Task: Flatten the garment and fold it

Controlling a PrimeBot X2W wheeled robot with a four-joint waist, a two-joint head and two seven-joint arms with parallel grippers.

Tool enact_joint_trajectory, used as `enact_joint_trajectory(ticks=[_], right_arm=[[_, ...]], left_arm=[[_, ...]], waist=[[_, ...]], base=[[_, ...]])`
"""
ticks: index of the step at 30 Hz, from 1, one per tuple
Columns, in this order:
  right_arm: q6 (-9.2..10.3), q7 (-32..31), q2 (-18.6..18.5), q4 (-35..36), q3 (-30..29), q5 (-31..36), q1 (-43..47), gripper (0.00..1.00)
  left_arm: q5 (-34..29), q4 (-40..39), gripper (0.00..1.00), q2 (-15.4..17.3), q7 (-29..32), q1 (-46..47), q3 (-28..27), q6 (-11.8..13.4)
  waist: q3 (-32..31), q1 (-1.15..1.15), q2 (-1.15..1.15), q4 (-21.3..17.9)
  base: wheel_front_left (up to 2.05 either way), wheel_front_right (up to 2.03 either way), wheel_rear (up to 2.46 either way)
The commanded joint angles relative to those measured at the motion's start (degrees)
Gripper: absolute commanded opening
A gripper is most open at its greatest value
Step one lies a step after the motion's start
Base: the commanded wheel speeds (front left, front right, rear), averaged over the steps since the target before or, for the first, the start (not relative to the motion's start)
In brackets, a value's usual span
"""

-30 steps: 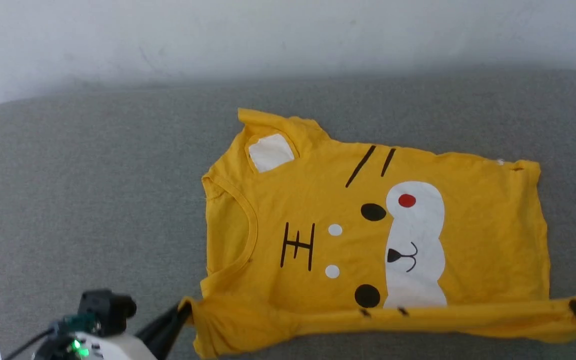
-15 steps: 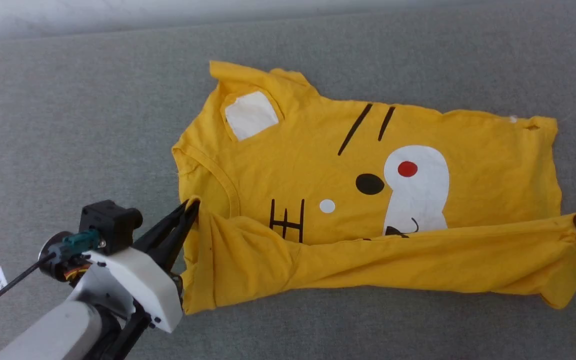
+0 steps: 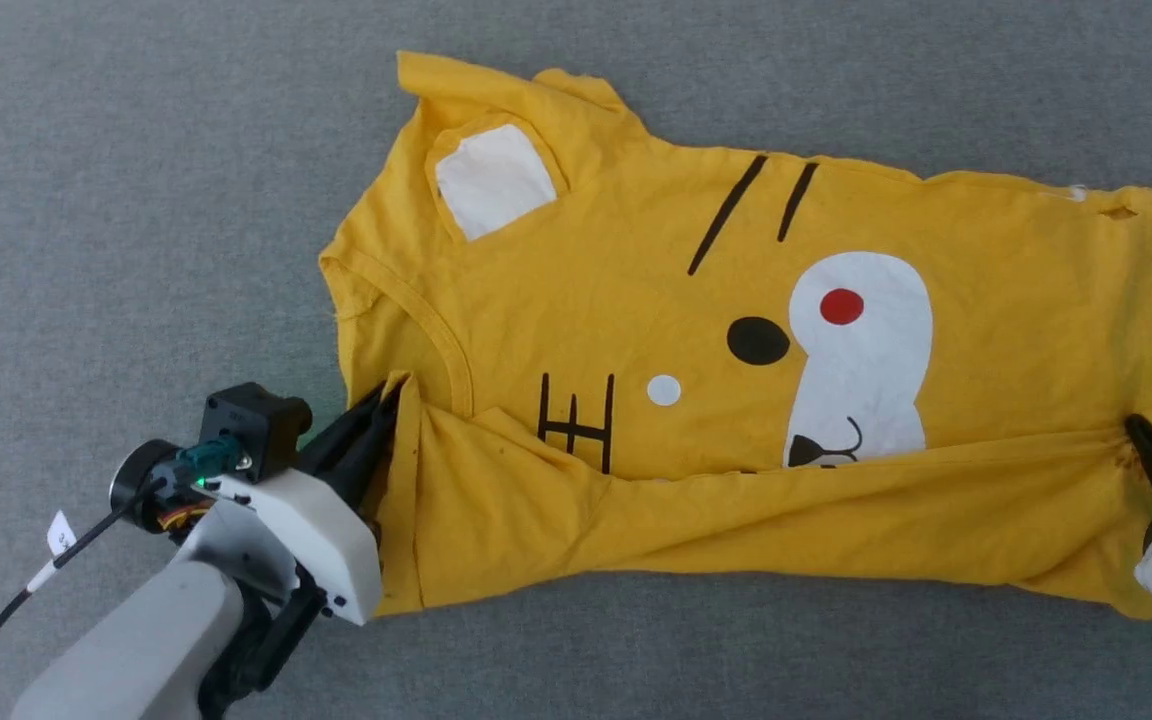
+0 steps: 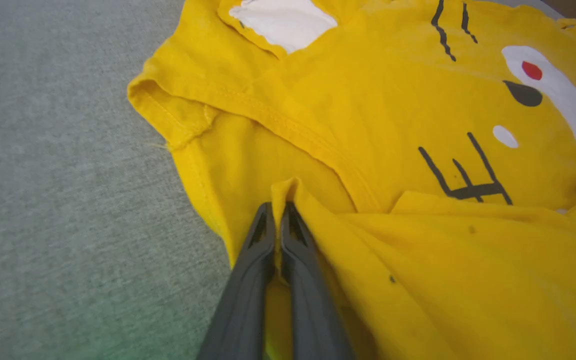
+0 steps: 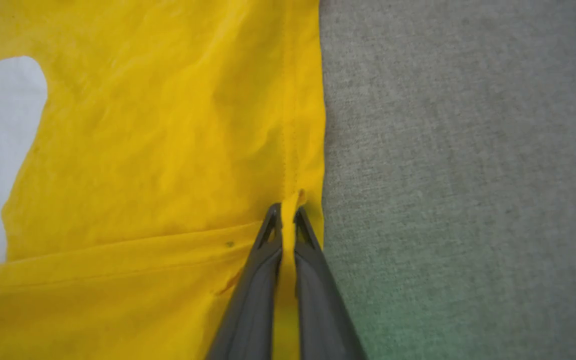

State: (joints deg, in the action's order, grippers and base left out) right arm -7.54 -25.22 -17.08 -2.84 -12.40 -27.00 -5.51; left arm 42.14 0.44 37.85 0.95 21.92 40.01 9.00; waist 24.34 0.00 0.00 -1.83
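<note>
**Left hand** (image 3: 388, 398): clenched on the garment (image 3: 636, 270) at its shoulder-end corner, just beside the neckline (image 3: 436, 335). The dark fingers (image 4: 248, 280) were pressed together with yellow cloth pinched between them. The pale forearm (image 3: 136, 640) rose from the lower left of the head view.

**Right hand** (image 3: 1141, 435): clenched on the hem-end corner by the side seam, fingers closed on a thin ridge of cloth.

**Garment:** lay print-up on the grey counter (image 3: 136, 200), neckline to the robot's left and hem to its right. Its near long edge was doubled back over the body as a flap drawn between the two hands.

**Change:** one second before, the flap was a narrow band at the near edge, with the lower eye and second white dot uncovered. Now it hid both, along with the muzzle's lower end. The head camera had also tilted down.

**Edges and room:** the far edge lay flat, the far sleeve rumpled. Bare counter spread wide on the left, with narrower strips beyond the far edge and along the near side.
</note>
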Motion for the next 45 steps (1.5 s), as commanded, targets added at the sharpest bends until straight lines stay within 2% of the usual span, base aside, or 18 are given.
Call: enact_joint_trajectory(ticks=[1,2,3,4,5,6,7,8,15,18,22,27,30,34,38,45], right_arm=[[0.05,-0.2,0.0,-1.0,0.5,-0.4,-0.5,0.3],[0.05,-0.1,-0.1,-1.3,0.5,-0.6,-0.5,0.49],[0.05,-0.1,-0.1,-1.6,0.4,-0.7,-0.6,1.0],[0.05,0.0,-0.1,-1.8,0.3,-0.7,-0.7,1.0],[0.05,0.1,-0.1,-2.0,0.1,-0.7,-0.7,1.0],[0.05,0.2,0.0,-2.1,0.0,-0.7,-0.8,1.0],[0.05,0.3,0.0,-2.1,-0.1,-0.8,-0.7,1.0],[0.05,0.4,0.1,-2.1,-0.2,-0.8,-0.6,1.0],[0.05,1.3,1.7,0.9,-2.6,-1.0,2.0,1.0],[0.05,2.6,3.5,4.2,-4.5,0.3,4.4,1.0],[0.05,5.9,7.8,9.2,-7.2,3.5,8.9,1.0],[0.05,9.2,12.5,13.1,-8.2,7.0,13.9,1.0],[0.05,10.3,13.8,13.5,-8.1,6.9,16.1,1.0],[0.05,11.3,14.1,13.0,-7.8,6.8,18.0,1.0],[0.05,11.8,14.2,12.8,-7.8,6.7,18.0,1.0],[0.05,11.6,14.2,13.0,-6.9,6.9,16.3,1.0]], left_arm=[[-0.2,1.1,0.0,-0.4,0.1,0.7,0.4,-0.2],[-0.1,1.6,0.0,-0.7,0.0,0.8,0.4,-0.2],[0.1,2.0,0.02,-1.0,-0.2,0.8,0.3,-0.2],[0.3,2.4,0.25,-1.2,-0.5,0.8,0.2,-0.2],[0.6,2.6,0.33,-1.5,-0.8,0.6,0.0,-0.1],[0.9,2.8,0.47,-1.6,-1.1,0.4,-0.2,0.0],[1.1,2.9,0.81,-1.7,-1.5,0.2,-0.4,0.1],[1.4,3.0,1.0,-1.8,-1.8,-0.1,-0.6,0.2],[5.1,0.4,1.0,-2.3,-7.0,-5.4,-4.3,2.3],[5.4,-2.3,1.0,-1.9,-10.4,-8.8,-6.2,4.4],[4.0,-6.6,1.0,-2.0,-14.4,-13.9,-8.8,7.9],[1.4,-10.5,1.0,-5.1,-15.8,-22.0,-12.6,12.0],[-0.3,-12.0,1.0,-9.1,-15.9,-26.9,-15.9,13.4],[-2.5,-11.9,1.0,-12.6,-15.9,-31.3,-17.7,12.5],[-3.4,-10.6,1.0,-11.6,-14.0,-30.3,-15.6,10.4],[-2.8,-7.1,1.0,-7.9,2.3,-21.3,-9.8,6.9]], waist=[[0.1,0.0,0.0,0.4],[-0.1,0.0,0.0,0.6],[-0.3,0.0,0.0,0.7],[-0.7,0.0,0.0,0.8],[-1.1,0.0,0.0,0.8],[-1.6,0.0,0.0,0.9],[-2.2,0.0,0.0,0.9],[-2.9,0.0,0.0,1.0],[-9.4,0.0,0.0,1.3],[-11.8,0.0,0.0,1.5],[-14.2,0.0,0.0,1.8],[-16.1,0.0,0.0,1.7],[-17.1,0.0,0.0,1.7],[-18.2,0.0,0.0,1.8],[-18.2,0.0,0.0,2.2],[-15.7,0.0,0.0,2.6]], base=[[0.0,0.0,0.0],[0.0,0.0,0.0],[0.0,0.0,0.0],[0.0,0.0,0.0],[0.0,0.0,0.0],[0.0,0.0,0.0],[0.0,0.0,0.0],[0.0,0.0,0.0],[0.0,0.0,0.0],[0.0,0.0,0.0],[0.0,0.0,0.0],[0.0,0.0,0.0],[0.0,0.0,0.0],[0.0,0.0,0.0],[0.0,0.0,0.0],[0.0,0.0,0.0]])
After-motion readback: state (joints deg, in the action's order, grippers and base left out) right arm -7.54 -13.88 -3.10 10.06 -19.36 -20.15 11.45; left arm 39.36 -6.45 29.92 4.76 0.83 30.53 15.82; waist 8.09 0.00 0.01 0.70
